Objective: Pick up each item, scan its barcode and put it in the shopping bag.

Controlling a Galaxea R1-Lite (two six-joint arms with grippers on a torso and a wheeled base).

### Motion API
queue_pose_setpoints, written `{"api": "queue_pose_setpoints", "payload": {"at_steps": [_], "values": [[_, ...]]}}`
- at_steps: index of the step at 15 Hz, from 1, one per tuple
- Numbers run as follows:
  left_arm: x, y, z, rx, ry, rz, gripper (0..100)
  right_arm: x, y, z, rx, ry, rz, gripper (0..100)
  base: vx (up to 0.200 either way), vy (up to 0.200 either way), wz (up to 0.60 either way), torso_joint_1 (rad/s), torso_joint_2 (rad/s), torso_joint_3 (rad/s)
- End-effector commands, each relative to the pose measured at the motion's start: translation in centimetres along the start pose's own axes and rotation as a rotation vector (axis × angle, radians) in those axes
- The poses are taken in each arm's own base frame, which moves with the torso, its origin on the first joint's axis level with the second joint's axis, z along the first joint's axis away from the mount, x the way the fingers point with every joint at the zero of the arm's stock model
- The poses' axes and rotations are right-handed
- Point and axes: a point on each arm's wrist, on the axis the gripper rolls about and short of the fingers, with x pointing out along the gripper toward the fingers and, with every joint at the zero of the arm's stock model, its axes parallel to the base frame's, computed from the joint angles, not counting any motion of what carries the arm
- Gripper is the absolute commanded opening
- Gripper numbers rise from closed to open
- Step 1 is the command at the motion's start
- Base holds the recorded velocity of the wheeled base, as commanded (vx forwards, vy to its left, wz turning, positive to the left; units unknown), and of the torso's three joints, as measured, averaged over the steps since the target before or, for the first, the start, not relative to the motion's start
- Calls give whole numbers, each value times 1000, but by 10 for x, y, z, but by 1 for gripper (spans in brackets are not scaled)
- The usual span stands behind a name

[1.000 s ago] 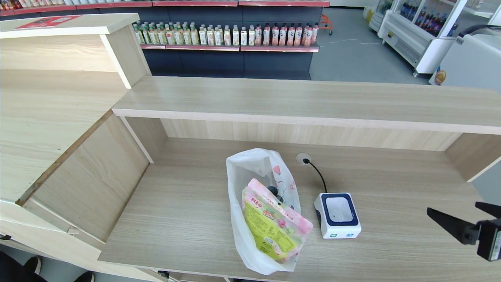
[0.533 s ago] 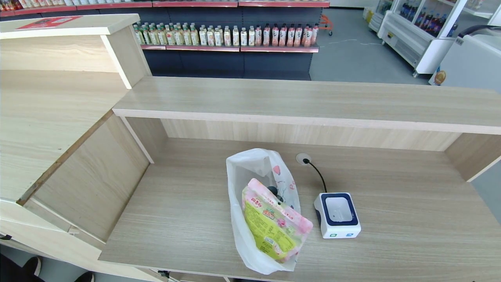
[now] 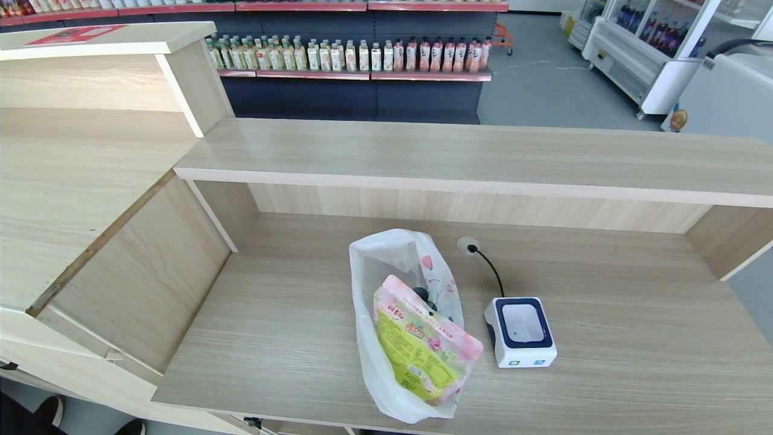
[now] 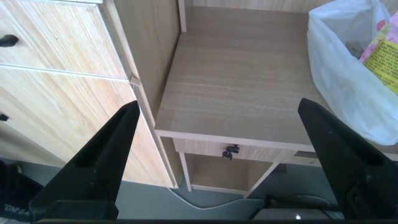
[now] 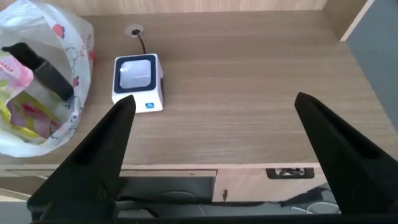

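While L hand (image 4: 219,106) & R hand (image 5: 214,98) gape wide, bag (image 3: 368,266) sits at counter (image 3: 604,302) edge.

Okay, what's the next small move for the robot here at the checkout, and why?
Probably none beyond parking the arms: the snack packet already sits in the shopping bag, the counter holds just the bag and the scanner, and the left gripper and right gripper hang near the counter's front edge, jaws open and holding nothing.
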Motion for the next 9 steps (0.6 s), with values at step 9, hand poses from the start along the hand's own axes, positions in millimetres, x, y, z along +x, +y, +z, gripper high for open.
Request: {"api": "queue_pose_setpoints", "payload": {"at_steps": [9], "values": [[0,0,0,0,0,0,100,-1,1,-5,-29,30,63,100,0,0,0,0,0,0]]}}
